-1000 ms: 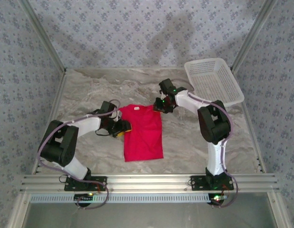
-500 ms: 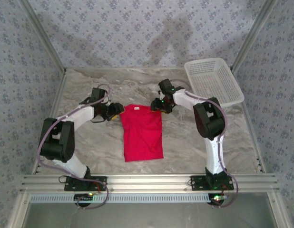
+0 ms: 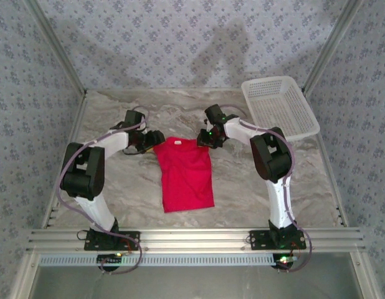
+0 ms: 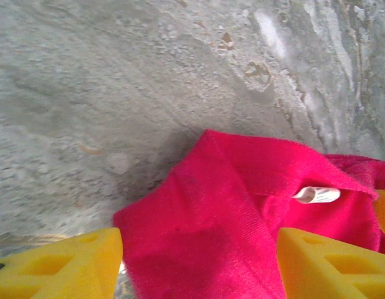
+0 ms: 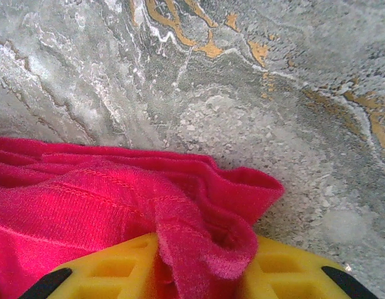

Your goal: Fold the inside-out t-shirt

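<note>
The inside-out t-shirt (image 3: 187,177) lies flat on the marble table as a red, narrow, folded rectangle, its white neck tag (image 4: 316,194) at the far edge. My left gripper (image 3: 154,138) is at the shirt's far left corner. In the left wrist view its jaws (image 4: 199,268) stand open, with the red corner (image 4: 211,218) lying between the yellow fingers (image 4: 55,265) and not pinched. My right gripper (image 3: 205,137) is at the far right corner. There its yellow fingers (image 5: 99,268) are part open around a bunched fold of the red cloth (image 5: 199,249).
A white mesh basket (image 3: 280,107) stands tilted at the table's far right corner. Patterned walls and metal frame rails close in the table (image 3: 118,187) on three sides. Bare marble lies on both sides of the shirt and in front of it.
My left gripper has moved from the shirt's left edge up to its far left corner and opened wider. My right gripper is still at the far right corner.
</note>
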